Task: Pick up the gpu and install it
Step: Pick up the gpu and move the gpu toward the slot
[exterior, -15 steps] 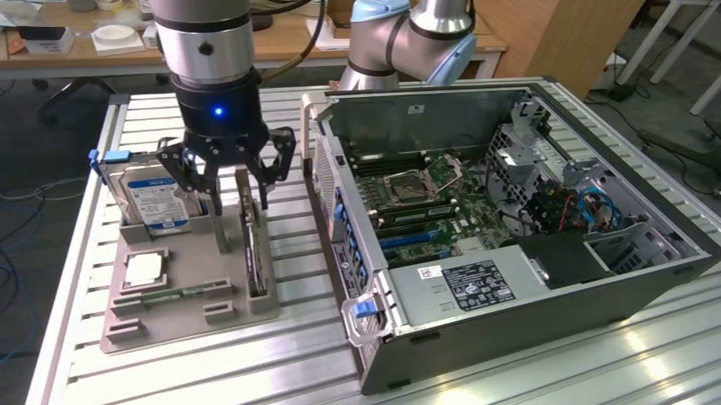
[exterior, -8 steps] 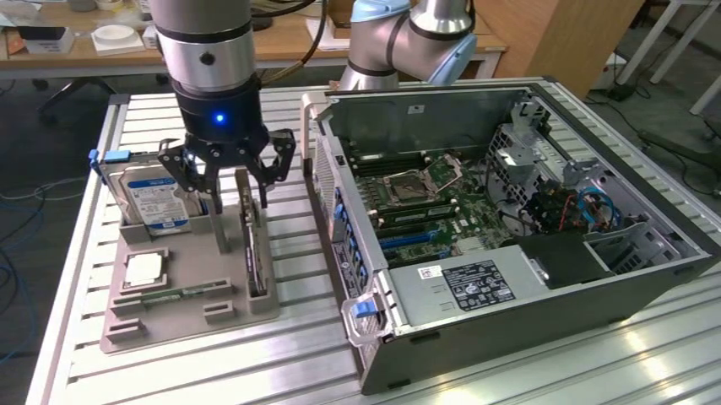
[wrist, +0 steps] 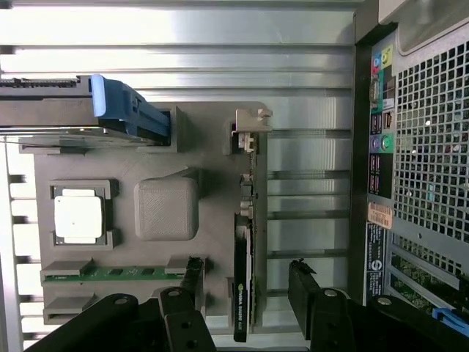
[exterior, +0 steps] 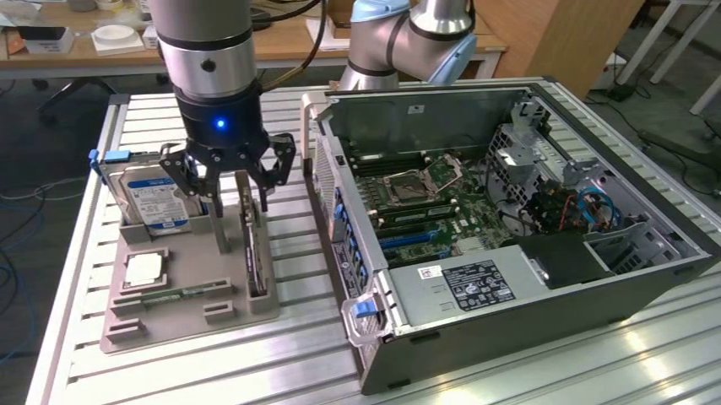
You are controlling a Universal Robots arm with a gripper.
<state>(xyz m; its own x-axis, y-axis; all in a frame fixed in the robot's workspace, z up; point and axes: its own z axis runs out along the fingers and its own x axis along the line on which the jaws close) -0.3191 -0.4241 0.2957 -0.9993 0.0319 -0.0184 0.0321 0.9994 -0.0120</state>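
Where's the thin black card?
The thin dark circuit card stands on edge in the grey tray, at the exterior view's left of the open computer case.

Taking the exterior view as my clock face, I see a grey plastic parts tray (exterior: pixel 169 327) at eight o'clock on the ribbed aluminium table (exterior: pixel 282 375). At the tray's eleven stands a boxy hard drive with a blue-white label (exterior: pixel 152 198). A square silver processor chip (exterior: pixel 147 270) lies at nine, and a slim green memory stick (exterior: pixel 181 295) at six. At three o'clock an open black computer case (exterior: pixel 541 337) shows its green motherboard (exterior: pixel 451 211).
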